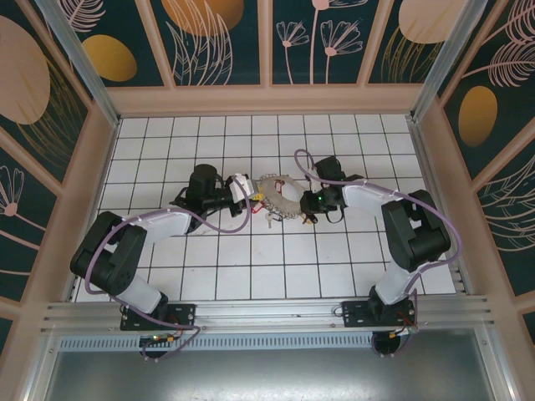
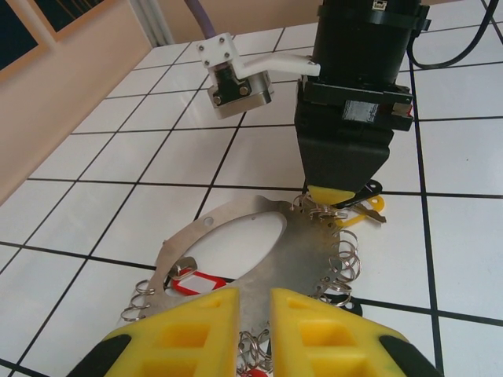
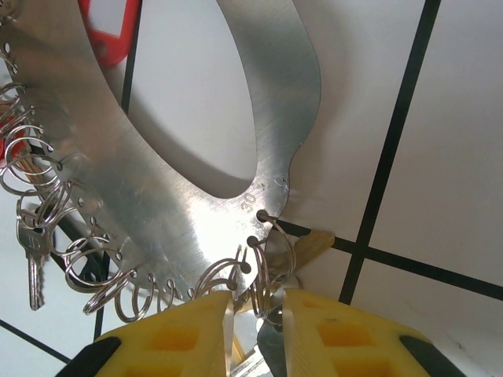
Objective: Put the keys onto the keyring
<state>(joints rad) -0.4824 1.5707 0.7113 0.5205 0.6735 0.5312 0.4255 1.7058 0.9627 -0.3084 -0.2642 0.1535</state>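
Pre-threading. Hovering over the keyring with the left tool [image 2: 253, 305] part open and empty above its near rim. Nearing, seemingly (view cramped), a split ring with the right tool [image 3: 257, 305] at the far rim, beside a hole. Next: calls for working the split ring through that hole, plate held steady.

Bright even light, glare on the keyring [image 3: 157, 196], blurry near fingers [image 3: 173, 338]

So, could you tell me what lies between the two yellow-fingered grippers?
The large silvery metal hoop, fringed with split rings, spans that gap, seen in the left wrist view.
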